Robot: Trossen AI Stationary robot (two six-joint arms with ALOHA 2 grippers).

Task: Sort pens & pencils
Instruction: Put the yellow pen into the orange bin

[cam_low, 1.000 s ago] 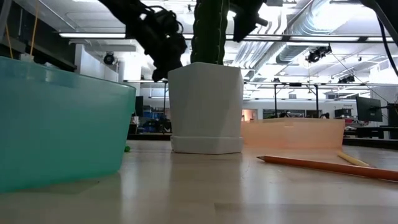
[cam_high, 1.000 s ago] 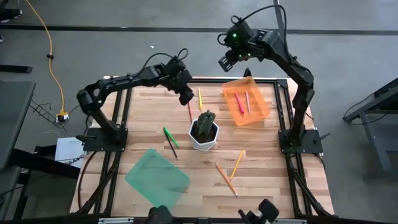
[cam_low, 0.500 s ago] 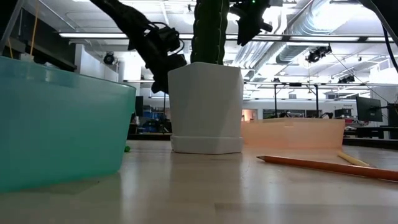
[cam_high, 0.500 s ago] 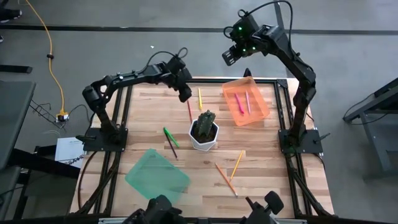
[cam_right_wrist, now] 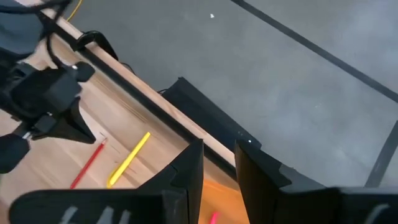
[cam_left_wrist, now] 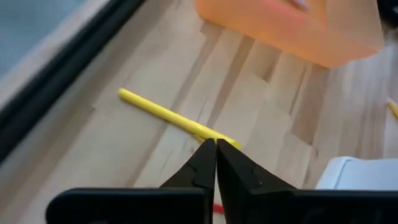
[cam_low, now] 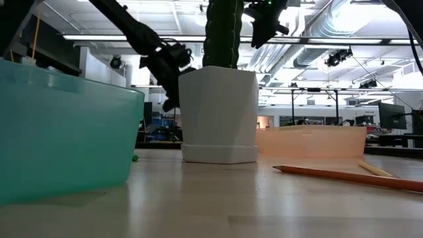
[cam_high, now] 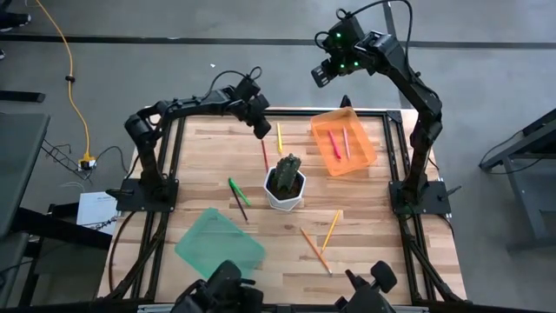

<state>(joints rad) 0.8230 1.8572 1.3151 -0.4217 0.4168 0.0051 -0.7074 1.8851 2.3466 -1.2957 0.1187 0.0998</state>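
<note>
My left gripper point(cam_high: 262, 133) hangs shut in the air near the table's far edge, holding nothing. Its tips point(cam_left_wrist: 216, 146) stand left of the yellow pen point(cam_left_wrist: 161, 113), which lies flat on the wood. A red pencil point(cam_high: 265, 156) lies beside that pen. The green pen point(cam_high: 237, 189) and a dark pencil point(cam_high: 240, 208) lie left of the pot. An orange and a yellow pencil lie near the front. My right gripper point(cam_right_wrist: 219, 168) is open and empty, high beyond the far edge point(cam_high: 323, 76).
A white pot with a cactus point(cam_high: 285, 183) stands mid-table, close to my left gripper. An orange tray point(cam_high: 359, 155) at the far right holds two pinkish sticks. A green tray point(cam_high: 220, 246) sits at the near left. Bare wood lies between the pot and the green tray.
My left gripper has sunk toward the table beside the pot, left of the yellow pen, as its arm stretched out. My right gripper has drifted a little farther beyond the table's far edge, staying high.
</note>
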